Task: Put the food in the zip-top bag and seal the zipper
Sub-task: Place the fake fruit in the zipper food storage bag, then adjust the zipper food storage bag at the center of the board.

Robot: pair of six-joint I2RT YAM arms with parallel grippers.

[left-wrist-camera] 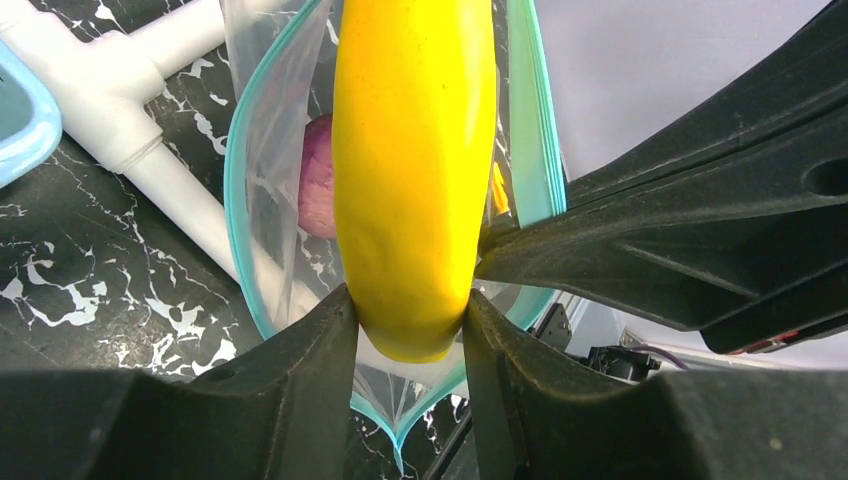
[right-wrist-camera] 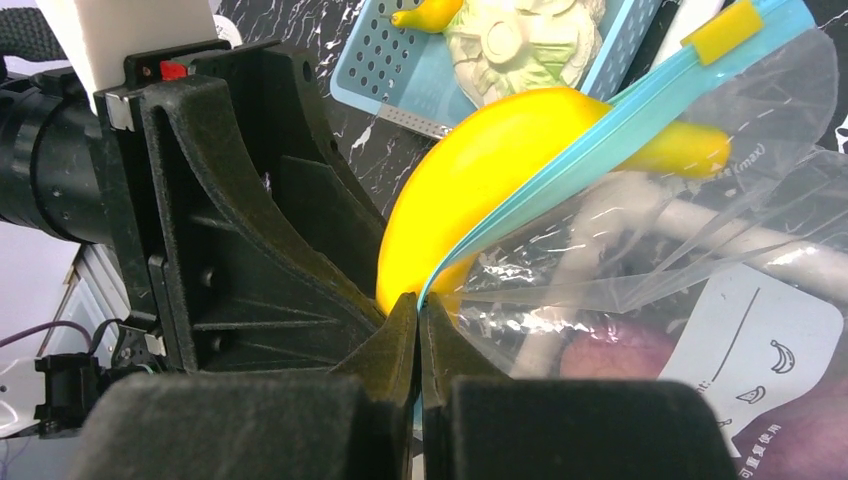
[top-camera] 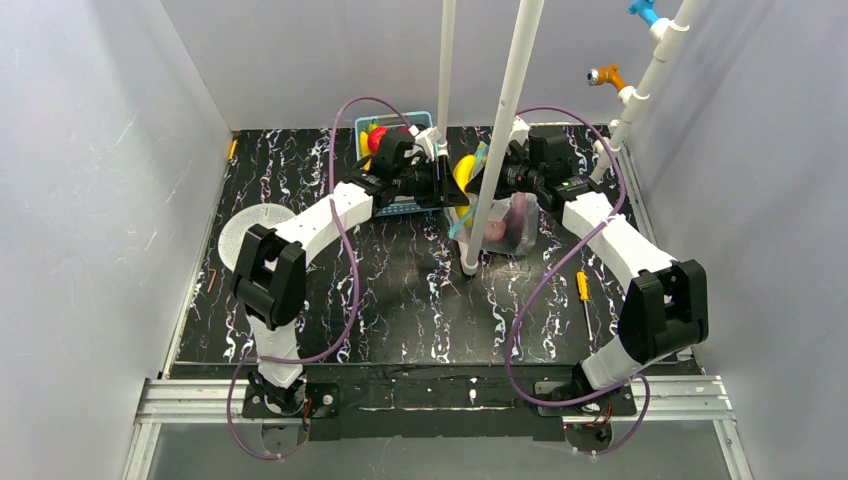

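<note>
My left gripper (left-wrist-camera: 410, 320) is shut on the yellow banana (left-wrist-camera: 415, 160) and holds it in the open mouth of the zip-top bag (left-wrist-camera: 265, 190). The banana also shows in the top view (top-camera: 464, 170) and the right wrist view (right-wrist-camera: 480, 190). My right gripper (right-wrist-camera: 419, 318) is shut on the bag's teal-blue zipper strip (right-wrist-camera: 600, 125) and holds the rim up. A purple eggplant-like piece (left-wrist-camera: 318, 178) lies inside the bag (top-camera: 510, 225). A red apple (top-camera: 378, 138) sits in the basket, behind my left gripper (top-camera: 445, 180). My right gripper (top-camera: 490, 175) meets it over the bag.
The light-blue mesh basket (right-wrist-camera: 390, 60) behind the bag holds the white-green cabbage (right-wrist-camera: 520, 35) and other toy produce. White pipes (top-camera: 505, 110) stand just in front of the bag. A white round mesh lid (top-camera: 245, 230) lies at the left. A yellow-handled screwdriver (top-camera: 583, 290) lies at the right.
</note>
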